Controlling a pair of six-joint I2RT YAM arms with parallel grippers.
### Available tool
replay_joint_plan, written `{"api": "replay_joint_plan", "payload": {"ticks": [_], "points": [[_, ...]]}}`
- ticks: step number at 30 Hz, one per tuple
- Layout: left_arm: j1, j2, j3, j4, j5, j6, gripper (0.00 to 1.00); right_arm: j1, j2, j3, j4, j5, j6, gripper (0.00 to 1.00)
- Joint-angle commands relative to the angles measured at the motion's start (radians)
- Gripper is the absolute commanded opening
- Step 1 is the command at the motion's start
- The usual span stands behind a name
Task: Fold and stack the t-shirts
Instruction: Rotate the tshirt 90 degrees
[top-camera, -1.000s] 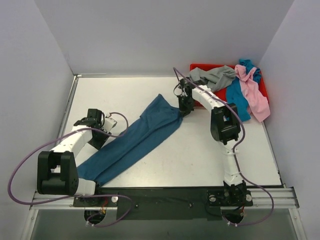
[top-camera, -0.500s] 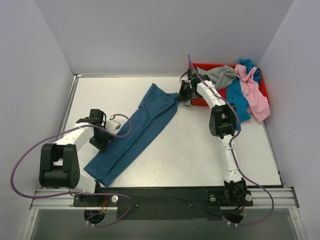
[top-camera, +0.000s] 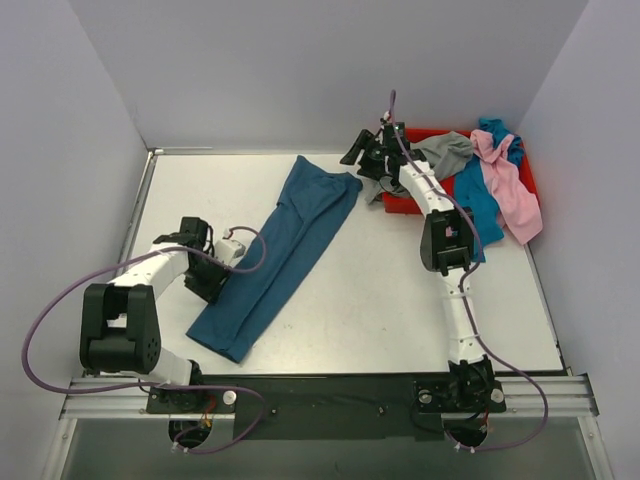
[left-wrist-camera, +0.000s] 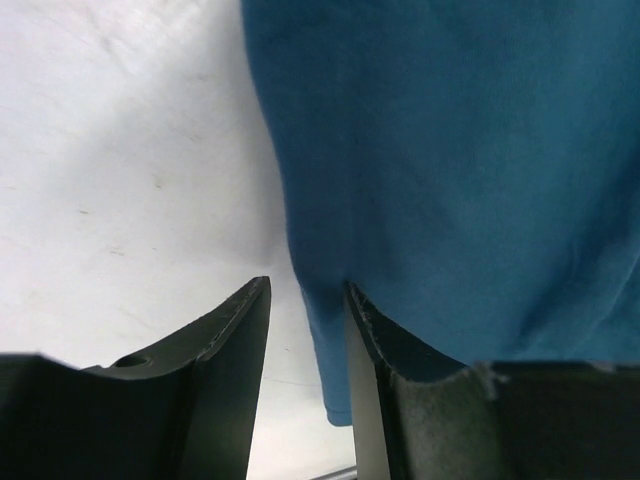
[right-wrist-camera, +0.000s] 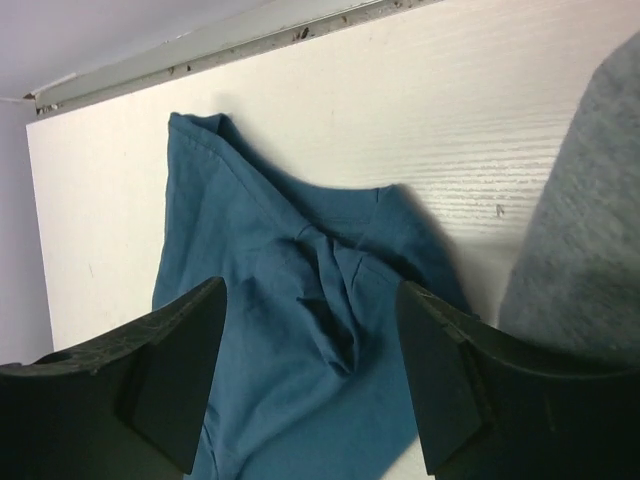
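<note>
The dark teal-blue t-shirt (top-camera: 275, 250) lies flat on the white table as a long folded strip running from near left to far right. My left gripper (top-camera: 215, 275) sits low at its left edge. In the left wrist view the left gripper (left-wrist-camera: 306, 288) is open, and the cloth's edge (left-wrist-camera: 330, 350) runs down into the gap beside the right finger (left-wrist-camera: 420, 400). My right gripper (top-camera: 360, 155) hangs open over the strip's far end. Between its fingers the right gripper (right-wrist-camera: 310, 290) holds nothing, with the rumpled t-shirt (right-wrist-camera: 300, 330) below it.
A red tray (top-camera: 400, 205) at the far right holds a grey t-shirt (top-camera: 440, 150), a pink one (top-camera: 510, 195) and a turquoise-blue one (top-camera: 475, 200). The grey cloth (right-wrist-camera: 590, 220) lies just right of my right gripper. The table's back rail (right-wrist-camera: 200, 45) is close behind.
My right gripper carried the t-shirt's far end back and left, then opened and let it drop. The strip now lies steeper. My left gripper has narrowed slightly at the cloth's edge.
</note>
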Motion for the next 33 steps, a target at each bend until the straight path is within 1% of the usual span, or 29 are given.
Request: {"api": "replay_joint_plan", "payload": {"ticks": [1,2,3,4,5,6,7,8,9,10,11,12,13,14,15,17,19,20,22,23,24,25,26,27,28,29,30,32,33], "points": [[0.02,0.008,-0.043,-0.048,0.017,0.02,0.43,0.004,-0.249,-0.108,0.045,-0.045,-0.135,0.65],[0.023,0.006,-0.059,-0.049,0.026,0.031,0.38,0.011,-0.28,-0.136,0.035,-0.047,-0.201,0.66],[0.023,0.005,-0.068,-0.054,0.032,0.037,0.36,0.036,-0.352,-0.207,0.024,-0.061,-0.233,0.66],[0.021,0.006,-0.079,-0.057,0.05,0.048,0.3,0.048,-0.387,-0.299,0.021,-0.073,-0.316,0.66],[0.018,0.012,-0.082,-0.069,0.075,0.052,0.23,0.077,-0.464,-0.346,0.021,-0.111,-0.353,0.66],[0.012,0.015,-0.077,-0.081,0.13,0.055,0.21,0.108,-0.542,-0.449,0.022,-0.162,-0.437,0.65],[0.008,0.021,-0.068,-0.103,0.161,0.06,0.15,0.122,-0.575,-0.497,0.024,-0.192,-0.482,0.65],[-0.015,0.02,-0.062,-0.137,0.217,0.094,0.15,0.151,-0.651,-0.606,0.028,-0.255,-0.538,0.62],[-0.032,0.014,-0.048,-0.147,0.254,0.117,0.15,0.163,-0.694,-0.671,0.044,-0.281,-0.56,0.6],[-0.061,0.008,-0.042,-0.164,0.274,0.129,0.15,0.18,-0.764,-0.776,0.064,-0.327,-0.566,0.6],[-0.081,-0.006,-0.024,-0.174,0.323,0.156,0.15,0.186,-0.808,-0.838,0.106,-0.346,-0.564,0.6],[-0.127,-0.014,-0.008,-0.172,0.336,0.158,0.15,0.197,-0.879,-0.937,0.126,-0.381,-0.554,0.6],[-0.147,-0.021,0.015,-0.171,0.368,0.158,0.16,0.202,-0.909,-0.979,0.154,-0.392,-0.551,0.6],[-0.201,-0.021,0.031,-0.175,0.391,0.157,0.17,0.205,-0.972,-1.055,0.16,-0.403,-0.541,0.6],[-0.219,-0.014,0.059,-0.171,0.42,0.148,0.18,0.205,-0.998,-1.085,0.16,-0.409,-0.537,0.61],[-0.322,0.009,0.09,-0.158,0.454,0.129,0.2,0.209,-1.084,-1.183,0.147,-0.4,-0.548,0.61],[-0.373,0.021,0.098,-0.154,0.46,0.122,0.22,0.226,-1.17,-1.321,0.127,-0.386,-0.617,0.61],[-0.377,0.017,0.099,-0.166,0.46,0.123,0.23,0.24,-1.22,-1.355,0.137,-0.38,-0.629,0.61],[-0.368,-0.018,0.096,-0.209,0.448,0.138,0.27,0.281,-1.298,-1.465,0.16,-0.363,-0.655,0.61],[-0.358,-0.035,0.088,-0.227,0.404,0.166,0.31,0.301,-1.328,-1.52,0.16,-0.351,-0.736,0.62],[-0.353,-0.082,0.078,-0.276,0.37,0.187,0.34,0.362,-1.38,-1.551,0.194,-0.317,-0.775,0.62],[-0.336,-0.106,0.052,-0.299,0.321,0.231,0.39,0.396,-1.398,-1.602,0.194,-0.294,-0.877,0.62],[-0.324,-0.164,0.038,-0.348,0.29,0.265,0.46,0.483,-1.431,-1.621,0.188,-0.247,-0.928,0.63],[-0.29,-0.194,0.009,-0.367,0.241,0.323,0.47,0.572,-1.44,-1.651,0.182,-0.198,-1.033,0.64],[-0.273,-0.236,-0.013,-0.409,0.223,0.347,0.5,0.608,-1.445,-1.662,0.176,-0.182,-1.072,0.64],[-0.237,-0.257,-0.016,-0.428,0.188,0.396,0.5,0.669,-1.437,-1.677,0.179,-0.165,-1.13,0.64],[-0.218,-0.291,-0.011,-0.448,0.181,0.414,0.5,0.686,-1.417,-1.681,0.189,-0.165,-1.146,0.64],[-0.178,-0.345,0.013,-0.492,0.212,0.495,0.5,0.743,-1.368,-1.679,0.206,-0.168,-1.172,0.61],[-0.17,-0.365,0.019,-0.522,0.283,0.613,0.5,0.776,-1.336,-1.665,0.197,-0.174,-1.218,0.6]]}}
